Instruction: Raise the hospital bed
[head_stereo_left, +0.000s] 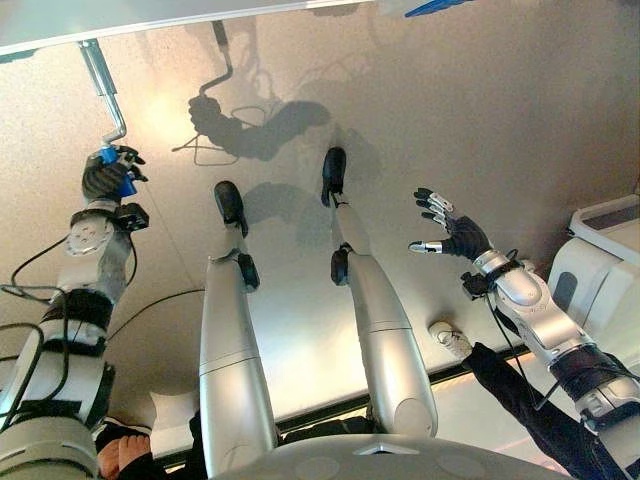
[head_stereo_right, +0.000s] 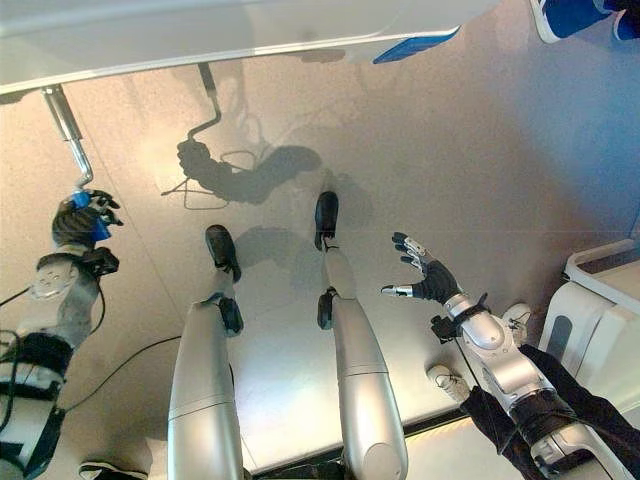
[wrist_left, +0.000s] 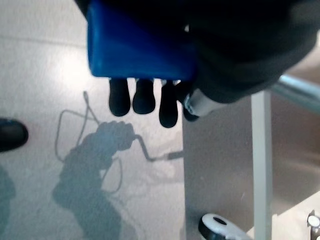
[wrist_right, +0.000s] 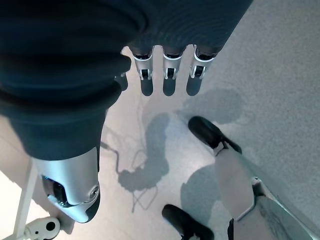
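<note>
Silver crank (head_stereo_left: 103, 85) is hanging down from the bed frame (head_stereo_left: 120, 25) at far left, ending in a blue handle (wrist_left: 137, 47). Left hand (head_stereo_left: 105, 178) is clenching that handle; right hand (head_stereo_left: 452, 232) is hovering apart, fingers spread, holding nothing

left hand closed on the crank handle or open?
Shut on it: the left hand has its fingers curled round the blue crank handle.

bed crank (head_stereo_left: 104, 88): silver bent rod, hangs from bed edge (head_stereo_left: 150, 22) | blue grip (wrist_left: 137, 47): at rod's lower end
</note>
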